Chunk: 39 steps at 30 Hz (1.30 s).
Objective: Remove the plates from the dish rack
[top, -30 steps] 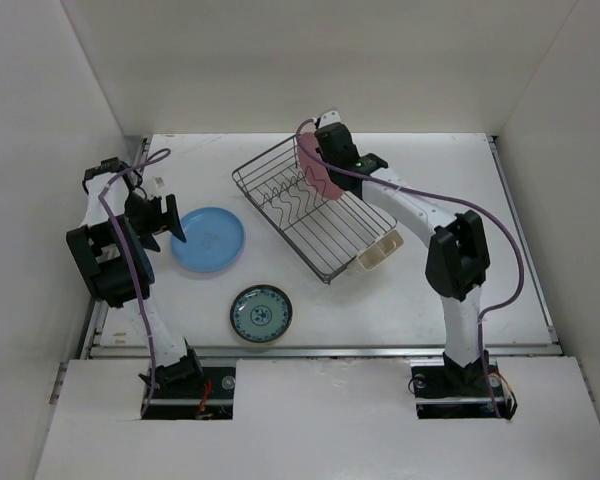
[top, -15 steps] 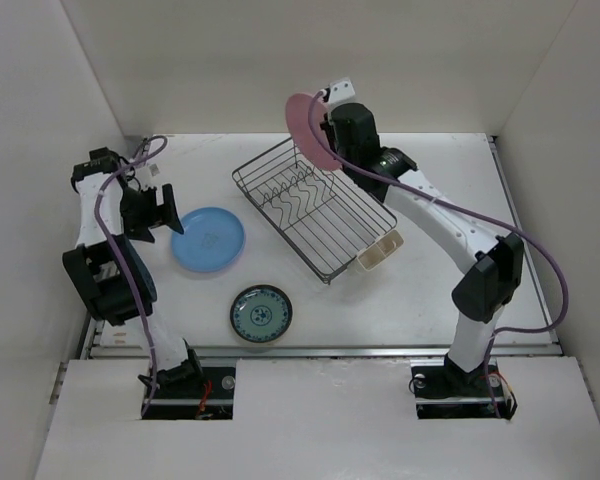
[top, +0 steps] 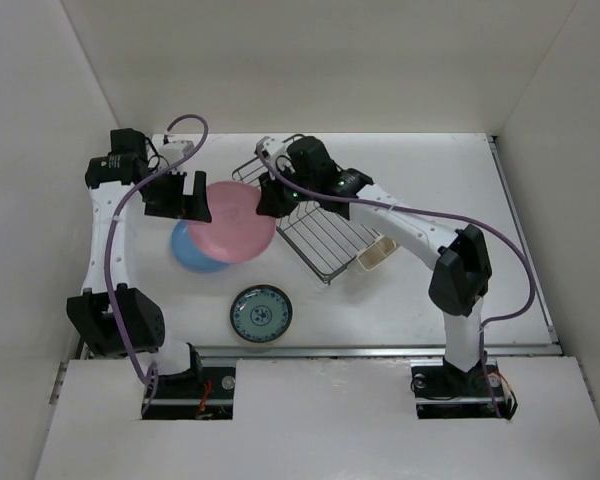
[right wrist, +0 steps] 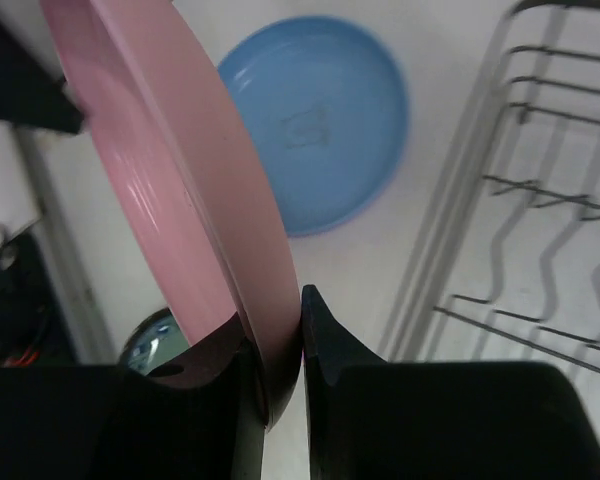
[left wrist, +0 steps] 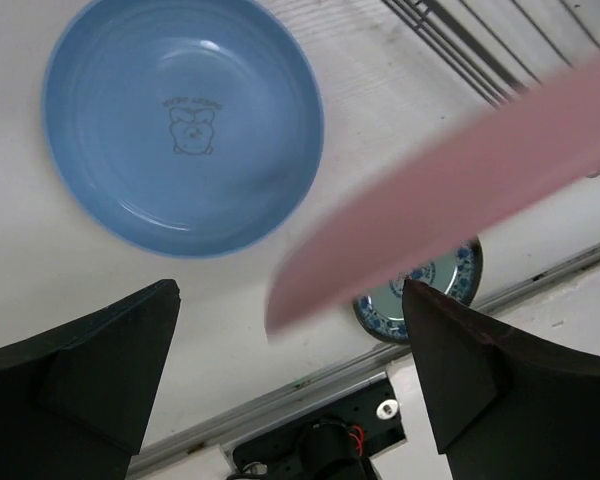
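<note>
- White tabletop, walled on 3 sides; both arm bases sit at its near edge.
- Nearest: 1 small teal-patterned plate, flat on the tabletop, apart from everything else.
- Behind it, the blue plate lies flat, face up. In the top view it is partly covered by the pink plate.
- Pink plate: off the rack, held in the air over the blue one. Right hand is clenched on its right rim, 1 finger on each face. Whether the 2 plates touch cannot be told.
- Left hand: fingers spread wide, grasping nothing, just beside the pink plate's left rim. Its wrist view shows the plate as a blurred slanted band crossing between the fingers.
- Farther back: dish rack, set at an angle, cream cutlery cup at its near-right end. No plate shows in its dividers.
- Judgement: step in hand is passing the pink plate from the right hand to the left; task looks close to done.
- To do it well:
  - steady the plate for the pass, since a 1-sided rim pinch lets the free edge dip;
  - the left hand should grip the far rim before the right lets go.
</note>
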### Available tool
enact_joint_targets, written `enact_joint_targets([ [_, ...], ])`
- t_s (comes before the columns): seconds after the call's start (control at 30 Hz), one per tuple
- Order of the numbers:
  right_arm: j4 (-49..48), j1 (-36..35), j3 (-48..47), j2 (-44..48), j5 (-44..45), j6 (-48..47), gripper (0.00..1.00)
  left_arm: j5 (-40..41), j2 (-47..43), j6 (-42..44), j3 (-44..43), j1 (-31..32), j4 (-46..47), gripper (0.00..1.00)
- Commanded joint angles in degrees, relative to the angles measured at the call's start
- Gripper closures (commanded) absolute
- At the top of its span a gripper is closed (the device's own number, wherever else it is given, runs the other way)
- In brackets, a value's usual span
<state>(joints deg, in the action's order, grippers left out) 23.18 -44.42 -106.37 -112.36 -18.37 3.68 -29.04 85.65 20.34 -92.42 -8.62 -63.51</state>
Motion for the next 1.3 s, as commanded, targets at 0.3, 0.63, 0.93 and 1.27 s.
enact_joint_targets([
  [0.3,-8.5,-0.6,1.4,1.1,-17.6,2.3,1.0,1.7,2.6,0.1,4.4,1.3,-0.6,0.94],
  [0.63,-7.9,-0.6,0.9,2.1,-10.9,2.9,0.36,0.6,2.0,-3.5,3.1,-1.3,-0.6,1.0],
  [0.93,-7.4,-0.6,4.2,9.0,9.4,4.1,0.18,-1.4,5.3,-5.4,0.9,-9.7,-1.9,1.0],
  [1.27,-7.9,-0.6,10.5,18.2,19.4,5.7,0.18,-1.4,17.0,-8.0,2.6,-13.2,-1.4,1.0],
])
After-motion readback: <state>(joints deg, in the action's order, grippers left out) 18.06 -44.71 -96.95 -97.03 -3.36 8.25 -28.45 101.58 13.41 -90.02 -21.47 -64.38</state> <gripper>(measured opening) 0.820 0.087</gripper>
